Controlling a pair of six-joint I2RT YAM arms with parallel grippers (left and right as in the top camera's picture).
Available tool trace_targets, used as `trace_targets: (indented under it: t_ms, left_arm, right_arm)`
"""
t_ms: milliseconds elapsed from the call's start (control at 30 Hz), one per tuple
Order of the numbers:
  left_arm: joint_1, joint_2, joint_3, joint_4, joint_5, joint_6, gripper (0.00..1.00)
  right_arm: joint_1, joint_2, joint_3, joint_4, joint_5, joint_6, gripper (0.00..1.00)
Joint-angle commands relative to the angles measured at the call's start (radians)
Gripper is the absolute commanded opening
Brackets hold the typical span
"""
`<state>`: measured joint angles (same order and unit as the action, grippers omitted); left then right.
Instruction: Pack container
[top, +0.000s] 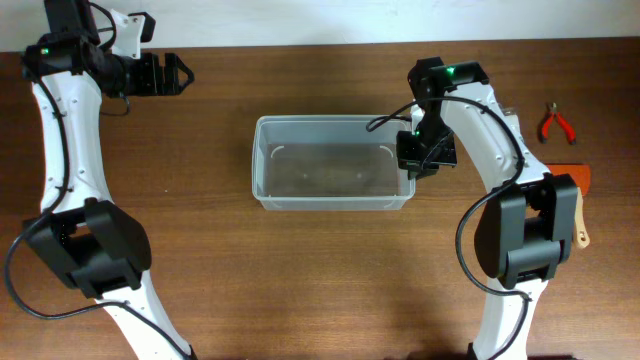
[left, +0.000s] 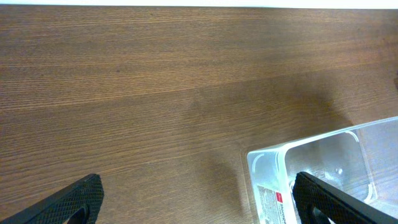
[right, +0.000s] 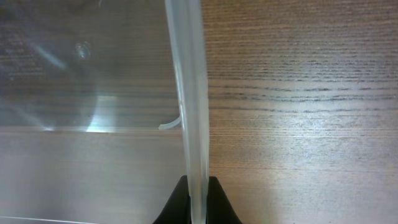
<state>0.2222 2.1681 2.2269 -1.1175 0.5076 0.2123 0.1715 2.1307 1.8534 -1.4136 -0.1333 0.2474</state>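
Note:
The container (top: 330, 163) is a clear plastic tub in the middle of the wooden table, with nothing seen inside it. My right gripper (top: 418, 158) is shut on the rim of its right end wall; in the right wrist view the two black fingertips (right: 198, 202) pinch the rim (right: 189, 93) from both sides. My left gripper (top: 170, 74) is open and empty, hovering over bare table at the far left. In the left wrist view its fingers (left: 196, 202) stand wide apart, with a corner of the container (left: 323, 168) at the lower right.
Red-handled pliers (top: 556, 123) lie at the far right of the table. An orange flat piece (top: 577, 176) and a wooden-handled tool (top: 582, 215) lie below them by the right edge.

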Motion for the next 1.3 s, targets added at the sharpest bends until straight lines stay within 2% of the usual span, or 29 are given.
trace_targets:
  t_ms: [0,533,1267]
  left_arm:
    - [0.003,-0.002,0.016,-0.005,-0.004,-0.01,0.99]
    - [0.003,-0.002,0.016,-0.016,-0.014,-0.009,0.99]
    - [0.003,-0.002,0.016,-0.021,-0.019,-0.009,0.99]
  right_arm:
    - [-0.006,-0.019,-0.002,-0.003,-0.012,0.014,0.04]
    - [-0.008,-0.019,-0.002,-0.004,0.013,-0.102,0.04]
    - [-0.008,-0.019,-0.002,0.008,0.01,-0.048,0.04]
